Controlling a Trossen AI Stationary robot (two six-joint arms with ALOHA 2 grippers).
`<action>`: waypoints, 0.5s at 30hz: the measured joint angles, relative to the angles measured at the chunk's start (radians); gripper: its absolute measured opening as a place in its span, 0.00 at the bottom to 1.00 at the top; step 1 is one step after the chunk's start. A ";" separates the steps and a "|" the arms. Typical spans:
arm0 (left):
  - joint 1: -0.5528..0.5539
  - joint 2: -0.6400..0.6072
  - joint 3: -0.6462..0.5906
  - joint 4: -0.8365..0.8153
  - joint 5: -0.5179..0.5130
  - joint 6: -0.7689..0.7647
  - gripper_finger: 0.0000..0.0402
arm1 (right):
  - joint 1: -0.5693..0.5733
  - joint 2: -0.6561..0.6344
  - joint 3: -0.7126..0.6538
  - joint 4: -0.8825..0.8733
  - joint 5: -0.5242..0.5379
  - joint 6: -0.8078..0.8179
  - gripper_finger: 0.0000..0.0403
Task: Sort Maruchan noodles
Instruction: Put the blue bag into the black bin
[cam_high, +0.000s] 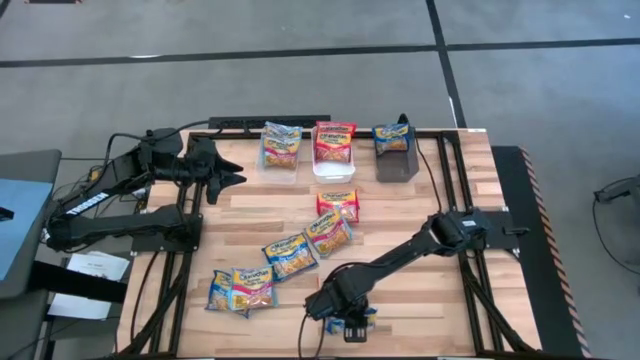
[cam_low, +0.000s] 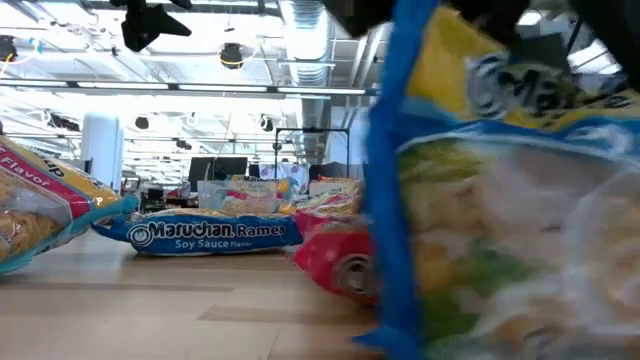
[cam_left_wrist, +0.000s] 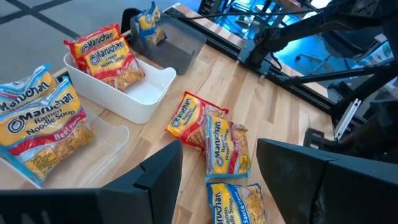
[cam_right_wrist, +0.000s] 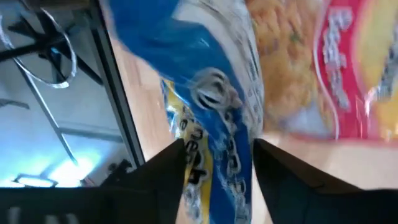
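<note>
Packets look light, crinkly, slippery; right gripper (cam_high: 352, 325), near the worktop's (cam_high: 400, 290) front edge, has jaws straddling a blue-edged packet (cam_right_wrist: 211, 118), best pinched at the edge seam. Left gripper (cam_high: 228, 172) idles spread by the clear bin (cam_high: 334, 168).

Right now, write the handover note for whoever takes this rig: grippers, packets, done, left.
Right gripper: low at the table's near edge, its fingers either side of a blue-edged packet; grip not confirmed.
Left gripper: open, empty, waiting above the far-left side of the table.
Done: two packets in the clear bin, red ones in the white bin, a blue one in the grey bin.
Left: a red packet and several more lying loose mid-table, down to the near-left pair.
</note>
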 joint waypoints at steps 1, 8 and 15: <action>0.000 0.000 0.000 0.000 0.000 0.000 0.48 | 0.000 0.000 0.001 -0.006 -0.002 0.006 0.49; 0.000 0.000 0.000 0.002 0.000 0.000 0.48 | -0.001 0.000 0.003 -0.011 -0.004 0.010 0.18; 0.000 0.000 0.000 0.003 0.000 0.000 0.48 | -0.010 -0.001 0.003 -0.060 -0.002 0.009 0.03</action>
